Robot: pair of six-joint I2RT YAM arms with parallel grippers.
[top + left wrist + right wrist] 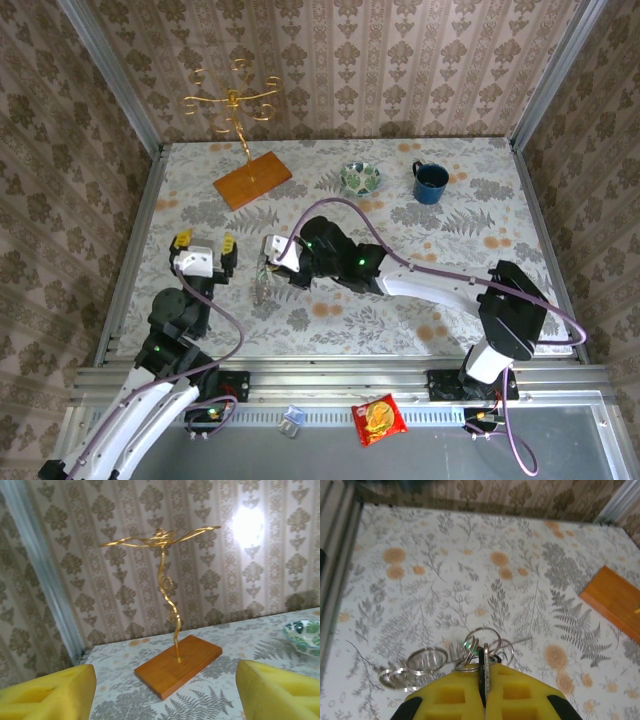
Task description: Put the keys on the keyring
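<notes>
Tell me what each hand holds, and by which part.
Right hand is shut on the keyring bunch, pinching a thin flat metal piece of it edge-on between its pads. Left hand is open, holding nothing.

Top view looks down from behind; both low wrist views share the wooden base (177, 664).

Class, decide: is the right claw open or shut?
Shut: the right claw has its yellow pads pressed together on a thin metal piece of the keyring bunch.
</notes>
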